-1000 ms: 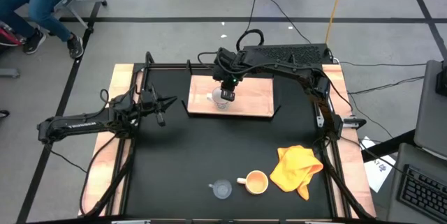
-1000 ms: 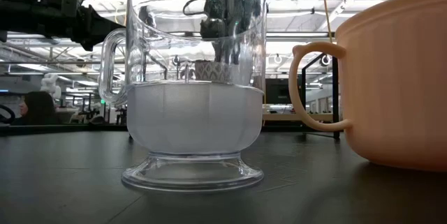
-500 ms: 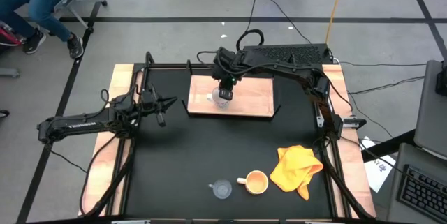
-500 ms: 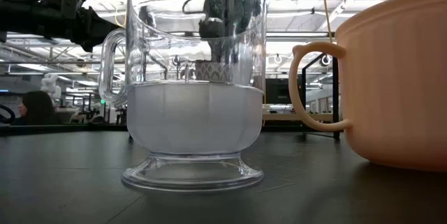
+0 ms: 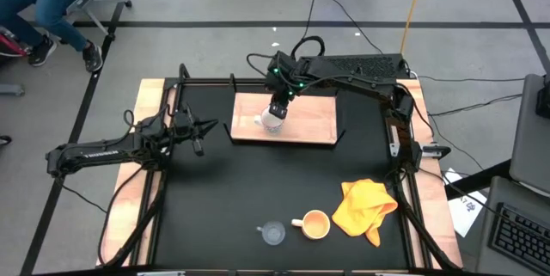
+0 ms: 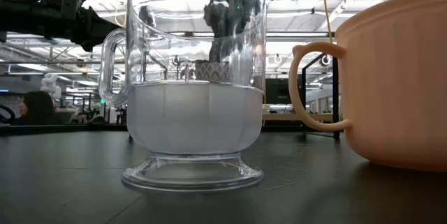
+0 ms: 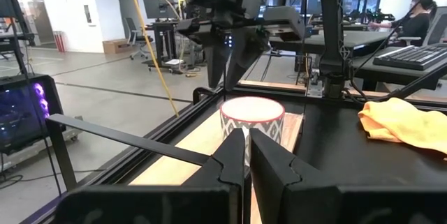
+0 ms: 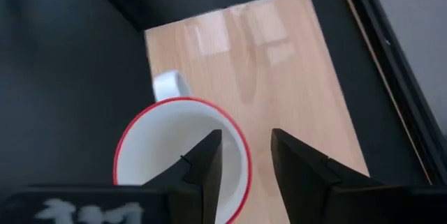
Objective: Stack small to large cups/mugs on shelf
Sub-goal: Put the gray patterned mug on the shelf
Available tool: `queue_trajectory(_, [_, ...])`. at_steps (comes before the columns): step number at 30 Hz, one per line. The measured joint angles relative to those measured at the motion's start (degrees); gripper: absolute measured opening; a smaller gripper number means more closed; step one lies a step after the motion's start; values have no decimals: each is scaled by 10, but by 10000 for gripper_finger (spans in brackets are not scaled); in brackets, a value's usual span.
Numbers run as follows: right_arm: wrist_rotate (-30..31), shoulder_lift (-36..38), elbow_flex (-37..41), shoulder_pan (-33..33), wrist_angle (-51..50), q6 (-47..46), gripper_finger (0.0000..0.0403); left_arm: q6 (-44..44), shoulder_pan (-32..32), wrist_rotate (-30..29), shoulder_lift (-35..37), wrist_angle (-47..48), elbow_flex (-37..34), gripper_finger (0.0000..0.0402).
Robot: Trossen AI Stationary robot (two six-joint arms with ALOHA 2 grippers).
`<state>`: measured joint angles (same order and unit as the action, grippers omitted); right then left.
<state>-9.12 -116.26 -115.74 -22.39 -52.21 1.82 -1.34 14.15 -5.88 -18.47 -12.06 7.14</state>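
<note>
Standing on the flat light-wood shelf board [image 5: 296,121], near its left end, the white handled mug with a red rim and grey zigzag pattern [image 7: 251,121] looked set down first as the base; the right gripper [image 8: 243,160] hovered above it, fingers spread across its rim and gripping nothing, while the left gripper [image 7: 246,155] waited pressed together at the table's left side.

High view: overhead, straight down, whole table [image 5: 258,181] in frame, floor around it. Low view: table-top level, very close behind the clear cup [image 6: 188,91] at frame centre and the orange mug [image 6: 391,77] at right edge, facing across to the room. Left wrist view: looks forward past its own tool [image 7: 246,155] at the white mug [image 7: 251,121] on the shelf [image 7: 202,147], mid-frame. Right wrist view: looks down, close over the same mug [image 8: 178,147]. All four views share the white mug.
</note>
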Motion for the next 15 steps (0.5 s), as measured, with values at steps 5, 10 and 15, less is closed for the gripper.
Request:
queue_trajectory(5, [1,6,0,3,-13,-41,116,1,0,0,0,0,0,24])
queue_trajectory(10, [1,8,0,6,-56,-88,116,2,0,0,0,0,0,24])
queue_trajectory(15, [5,8,0,7,-86,-115,116,2,0,0,0,-2,0,24])
